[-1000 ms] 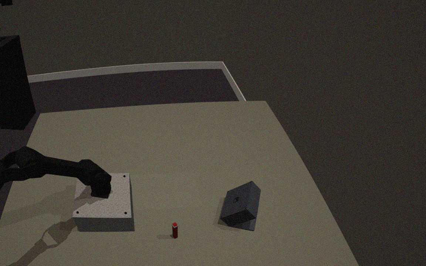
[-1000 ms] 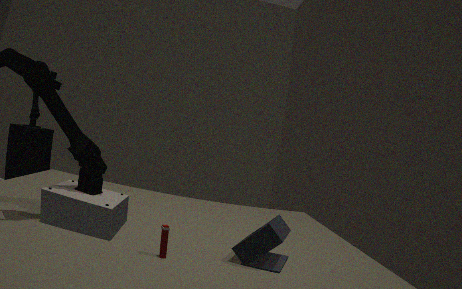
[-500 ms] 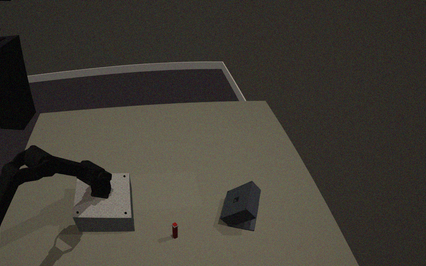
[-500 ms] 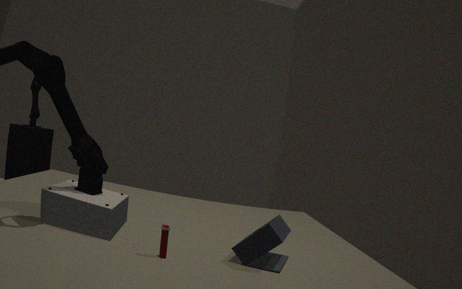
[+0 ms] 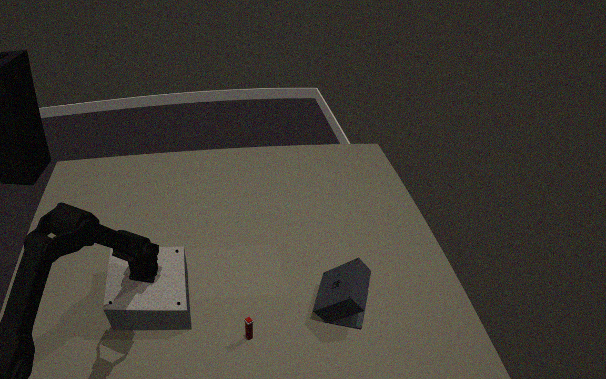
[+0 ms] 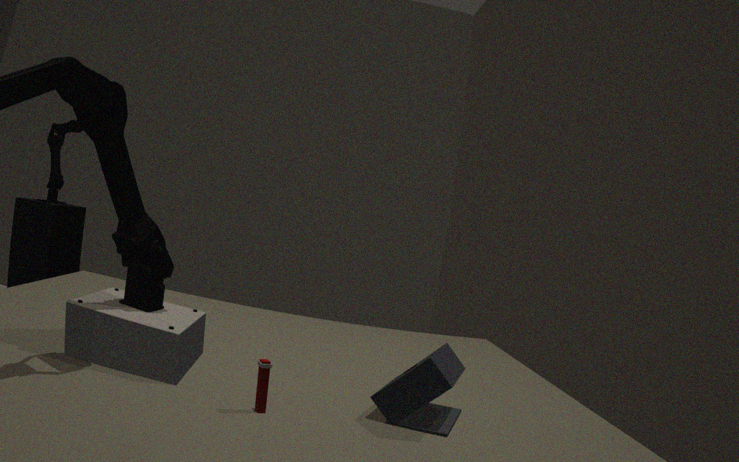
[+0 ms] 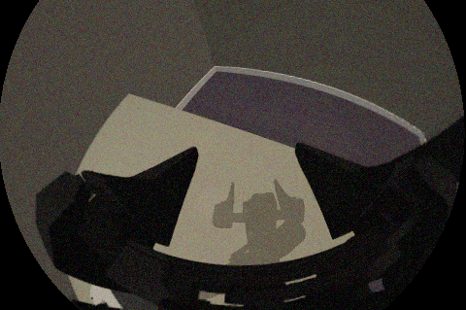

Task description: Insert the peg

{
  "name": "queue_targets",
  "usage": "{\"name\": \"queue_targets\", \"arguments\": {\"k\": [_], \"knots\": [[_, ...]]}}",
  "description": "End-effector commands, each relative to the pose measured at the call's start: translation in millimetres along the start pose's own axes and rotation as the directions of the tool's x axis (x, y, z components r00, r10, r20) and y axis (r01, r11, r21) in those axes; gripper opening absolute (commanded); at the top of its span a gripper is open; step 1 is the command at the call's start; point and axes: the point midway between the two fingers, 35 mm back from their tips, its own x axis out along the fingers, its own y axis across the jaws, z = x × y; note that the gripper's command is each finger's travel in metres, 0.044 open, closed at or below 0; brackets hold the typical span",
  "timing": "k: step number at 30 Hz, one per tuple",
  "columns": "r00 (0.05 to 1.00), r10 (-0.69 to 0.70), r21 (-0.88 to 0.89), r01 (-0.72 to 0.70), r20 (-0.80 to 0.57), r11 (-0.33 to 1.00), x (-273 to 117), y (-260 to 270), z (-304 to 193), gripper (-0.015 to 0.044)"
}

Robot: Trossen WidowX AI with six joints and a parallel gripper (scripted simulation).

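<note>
One red peg [image 5: 249,327] stands upright on the desk [image 5: 258,202], between the pale base block [image 5: 147,292] and the sloped panel [image 5: 341,289], apart from both. It is slim and dark red along its length, with a brighter red top edged in a pale rim; from the top view that top looks square, so the sides seem flat, though the peg is too small to be sure. No writing can be read on it or anywhere else in the views.

The sloped panel is a dark grey block tilted up over a flat plate that lies on the desk. Its slanted face carries one small dark hole [image 5: 335,284], and nothing sits in it. The hole's outline is too small to make out.

The black arm [image 6: 111,149] rises from the top of the base block, bends over at a high joint and reaches back out of the exterior view. In the wrist view the two dark fingers are spread wide with nothing between them; through the gap show bare desk and the gripper's [image 7: 249,188] own shadow. The peg stays well apart from them.
</note>
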Motion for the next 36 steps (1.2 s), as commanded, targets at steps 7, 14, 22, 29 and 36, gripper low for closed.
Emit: {"name": "queue_targets", "arguments": {"k": [7, 14, 22, 29, 36], "knots": [[0.995, 0.057, 0.185, -0.042, -0.079, 0.982, 22.5, 56.1, 6.1, 0.0440], [0.985, 0.098, 0.314, -0.050, -0.140, 0.948, 36.4, 98.3, 6.2, 0.0440], [0.968, 0.135, 0.445, -0.028, -0.211, 0.895, 47.3, 145.1, 2.5, 0.0440], [0.948, 0.162, 0.544, 0.014, -0.275, 0.839, 53.0, 186.1, -3.2, 0.0440], [0.923, 0.185, 0.625, 0.073, -0.338, 0.777, 55.4, 226.6, -11.2, 0.0440]]}}
